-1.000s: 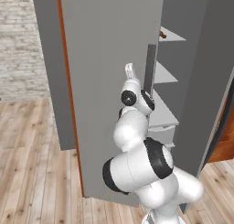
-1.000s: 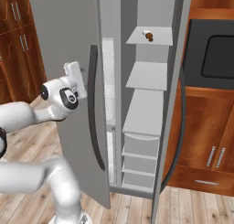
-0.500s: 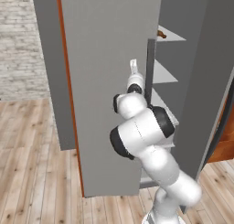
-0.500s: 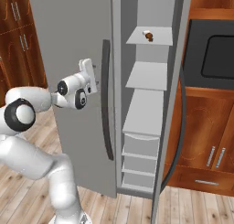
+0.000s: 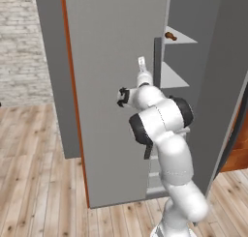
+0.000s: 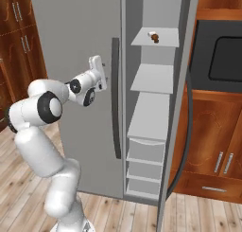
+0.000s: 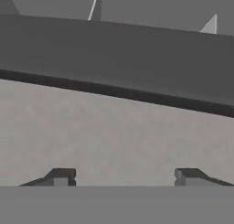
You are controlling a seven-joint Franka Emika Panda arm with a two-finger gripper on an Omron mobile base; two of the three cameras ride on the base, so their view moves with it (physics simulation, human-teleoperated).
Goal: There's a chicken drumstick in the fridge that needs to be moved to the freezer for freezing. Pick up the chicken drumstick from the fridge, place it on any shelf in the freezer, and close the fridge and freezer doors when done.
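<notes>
The chicken drumstick [image 6: 153, 36] [image 5: 169, 36] is a small reddish-brown lump lying on the top shelf [image 6: 158, 42] of the freezer [image 6: 151, 108], whose compartment stands open. The freezer door [image 6: 178, 108] is swung out to the right, its dark curved handle [image 6: 187, 131] facing right. The fridge door [image 6: 75, 46] [image 5: 111, 86] looks flat and shut beside it. My gripper [image 6: 97, 64] [image 5: 141, 63] [image 7: 125, 176] is open and holds nothing. It points at the fridge door's face just left of its dark handle [image 6: 115, 98] [image 7: 114, 58].
Dark wooden cabinets [image 6: 14, 37] stand left of the unit. A black oven [image 6: 222, 56] over wooden drawers [image 6: 217, 155] sits to the right, behind the open freezer door. A brick wall [image 5: 24, 47] and wooden floor [image 5: 38, 183] lie to the left.
The fridge door has swung from ajar to flat against the unit, with my arm reaching forward along with it. The drumstick and the freezer door have stayed put.
</notes>
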